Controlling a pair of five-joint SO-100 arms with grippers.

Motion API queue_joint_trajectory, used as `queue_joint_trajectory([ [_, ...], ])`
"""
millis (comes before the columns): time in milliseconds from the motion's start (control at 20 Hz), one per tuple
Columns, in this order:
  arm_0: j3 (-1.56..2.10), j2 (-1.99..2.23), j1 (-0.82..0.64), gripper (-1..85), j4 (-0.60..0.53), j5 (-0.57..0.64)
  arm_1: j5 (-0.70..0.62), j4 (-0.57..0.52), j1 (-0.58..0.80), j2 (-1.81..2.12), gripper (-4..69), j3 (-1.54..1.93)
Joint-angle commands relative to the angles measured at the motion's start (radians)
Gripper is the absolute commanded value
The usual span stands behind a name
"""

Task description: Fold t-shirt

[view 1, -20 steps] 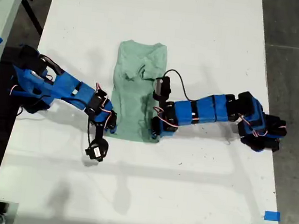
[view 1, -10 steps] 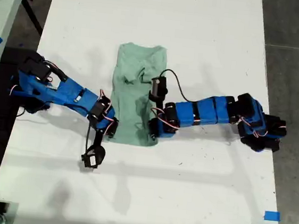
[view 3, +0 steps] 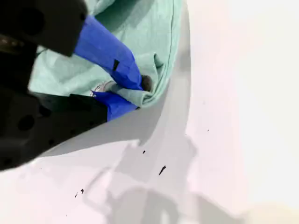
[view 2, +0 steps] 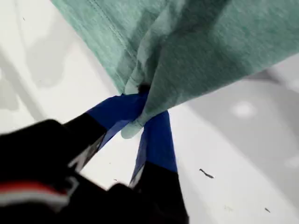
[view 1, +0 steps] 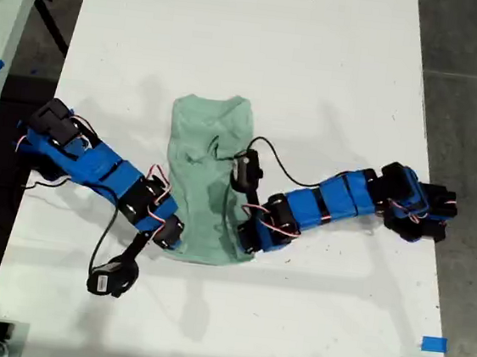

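The small, pale mint-green fabric t-shirt (view 1: 206,184) lies mid-way along the white tabletop (view 1: 318,67). My first gripper (view 2: 140,109) has its fingers clenched on one hem corner, and my second gripper (view 3: 135,94) on another (only the wrist views show the bunched cloth). In half a second the shirt has slid toward the exterior view's bottom.

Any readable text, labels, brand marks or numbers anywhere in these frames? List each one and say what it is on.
None can be read.
The t-shirt is plain mint green, with no print showing in any view.
The table carries only small dark specks, no writing.
The blue tape at the exterior view's lower right is blank.
A pale patch by the claw of my second gripper is too blurred to tell whether it is a label.
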Motion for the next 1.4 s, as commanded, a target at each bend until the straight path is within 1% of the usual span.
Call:
queue_joint_trajectory([
  [0,-0.066,0.1,0.044,0.0,0.006,0.011,0.008,-0.029,-0.043,0.041,-1.0,-0.097],
  [150,-0.067,0.141,0.021,0.0,0.015,0.028,-0.051,-0.025,0.017,0.067,-1.0,-0.107],
  [250,-0.066,0.204,-0.015,0.0,0.04,0.074,-0.135,-0.038,0.084,0.118,-1.0,-0.114],
  [350,-0.066,0.29,-0.075,0.0,0.094,0.146,-0.213,-0.041,0.161,0.172,-1.0,-0.12],
  [450,-0.057,0.364,-0.155,0.0,0.17,0.204,-0.284,-0.029,0.242,0.221,-1.0,-0.123],
  [650,-0.038,0.408,-0.342,0.0,0.261,0.333,-0.383,-0.021,0.399,0.252,-1.0,-0.123],
  [800,-0.018,0.408,-0.5,0.0,0.302,0.367,-0.43,-0.104,0.5,0.227,-1.0,-0.1],
  [950,0.037,0.408,-0.643,0.0,0.298,0.405,-0.485,-0.198,0.588,0.187,-1.0,-0.1],
  [1050,0.066,0.402,-0.723,0.0,0.295,0.428,-0.506,-0.233,0.63,0.175,-1.0,-0.1],
  [1350,0.072,0.43,-0.877,0.0,0.276,0.492,-0.555,-0.268,0.723,0.175,-1.0,-0.112],
])
